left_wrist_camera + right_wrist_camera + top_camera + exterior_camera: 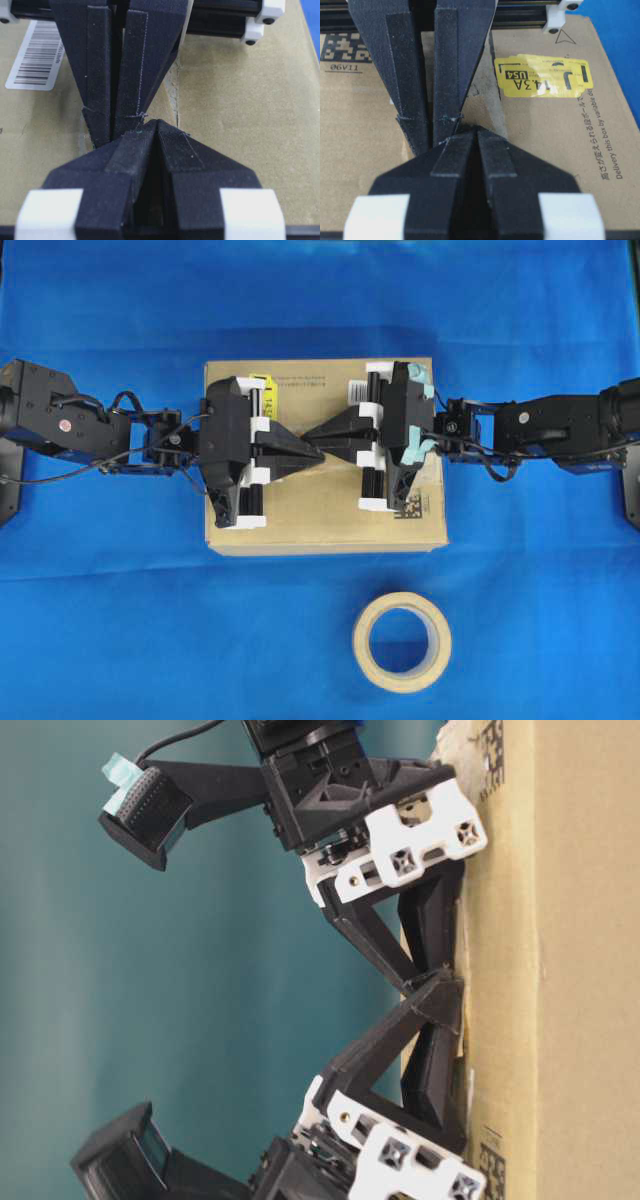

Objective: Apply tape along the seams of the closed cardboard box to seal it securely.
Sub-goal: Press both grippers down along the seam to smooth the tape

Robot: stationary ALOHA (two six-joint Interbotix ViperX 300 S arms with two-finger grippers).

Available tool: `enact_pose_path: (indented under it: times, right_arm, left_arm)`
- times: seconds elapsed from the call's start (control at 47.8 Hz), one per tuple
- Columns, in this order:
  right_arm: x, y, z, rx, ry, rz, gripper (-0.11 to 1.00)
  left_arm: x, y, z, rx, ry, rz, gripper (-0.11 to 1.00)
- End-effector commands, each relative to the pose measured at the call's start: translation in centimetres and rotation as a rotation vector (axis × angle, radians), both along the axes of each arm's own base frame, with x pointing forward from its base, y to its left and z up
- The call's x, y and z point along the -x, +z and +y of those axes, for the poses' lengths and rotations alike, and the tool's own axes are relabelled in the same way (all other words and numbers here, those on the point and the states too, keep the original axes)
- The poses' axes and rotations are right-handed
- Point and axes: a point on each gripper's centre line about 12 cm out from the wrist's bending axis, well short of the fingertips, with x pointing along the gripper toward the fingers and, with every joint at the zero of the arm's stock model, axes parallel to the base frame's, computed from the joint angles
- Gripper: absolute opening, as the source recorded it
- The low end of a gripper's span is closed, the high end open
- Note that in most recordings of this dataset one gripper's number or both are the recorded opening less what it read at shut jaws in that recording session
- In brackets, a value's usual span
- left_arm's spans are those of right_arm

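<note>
Both pairs of fingers are pressed together, and the two grippers meet tip to tip over the middle of the cardboard box (325, 502). From overhead, the left gripper (318, 451) reaches in from the left and the right gripper (310, 432) from the right, each pointing at the other so that their narrow ends sit just beside one another on the box top. The table-level view shows both sets of tips down against the cardboard surface.

The left wrist view looks along the left fingers (177, 160), closed with only a thin dark line between them, toward the right fingers (145, 70), likewise closed. Whether either pair pinches anything cannot be told.

Under the meeting tips lies the tape (476, 111), a tan-brown piece flat on the box top over the seam (172, 95), whose pale ragged edging runs beside it. Most of the tape is hidden beneath the fingers.

A yellow sticker (545, 77) lies on the box top near the left gripper's body, and a white barcode label (36, 57) near the right one. The box rests on a blue cloth (120, 620). A tape roll (402, 642) lies flat on the cloth, apart from the box, toward the lower edge of the overhead view.
</note>
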Motion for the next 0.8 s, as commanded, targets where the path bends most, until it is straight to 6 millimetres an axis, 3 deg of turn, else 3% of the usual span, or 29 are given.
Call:
enact_pose_path:
  times: [0.0,0.314,0.774]
  right_arm:
    - [0.3,-0.1,0.9,-0.004,0.019,0.006,0.02]
    - [2.3,-2.0,2.6,-0.017,0.053,0.055,0.02]
    - [4.9,-2.4,4.3,-0.021,0.094,0.063,0.02]
  left_arm:
    - [0.3,0.0,-0.5,0.000,-0.014,0.000,0.00]
    - [2.4,-1.5,-1.6,0.001,-0.044,0.014,0.00]
    - [4.1,-2.1,-1.9,0.013,-0.048,0.037,0.00]
